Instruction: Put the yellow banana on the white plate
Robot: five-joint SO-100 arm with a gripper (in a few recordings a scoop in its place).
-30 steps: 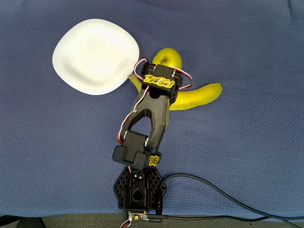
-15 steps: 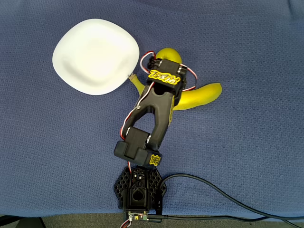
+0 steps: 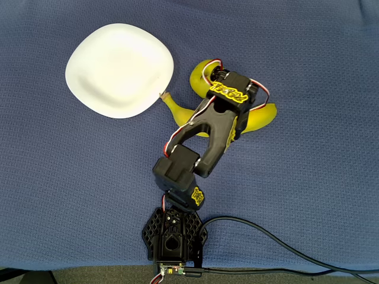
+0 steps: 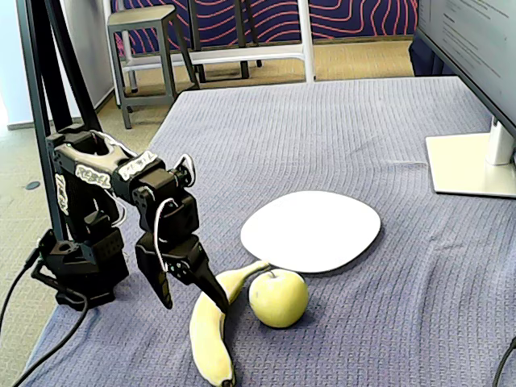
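Note:
The yellow banana (image 3: 263, 115) lies on the blue cloth, its stem tip near the white plate (image 3: 118, 70); the arm's wrist (image 3: 230, 94) covers its middle. In the fixed view the banana (image 4: 208, 343) runs toward the camera in front of the plate (image 4: 310, 230). My gripper (image 4: 196, 305) is open and low over the banana's middle. One finger (image 4: 165, 290) stands left of the banana and the other crosses in front of it. I cannot tell whether the fingers touch the banana.
A yellow-green apple (image 4: 278, 297) sits against the banana, between it and the plate; it is partly hidden by the wrist from overhead (image 3: 200, 74). A monitor foot (image 4: 472, 165) stands at the right. A black cable (image 3: 278, 244) trails from the arm base (image 3: 174, 236).
The wrist has swung to the right, from over the apple and the banana's stem end to over the banana's middle. Banana, apple and plate have not moved.

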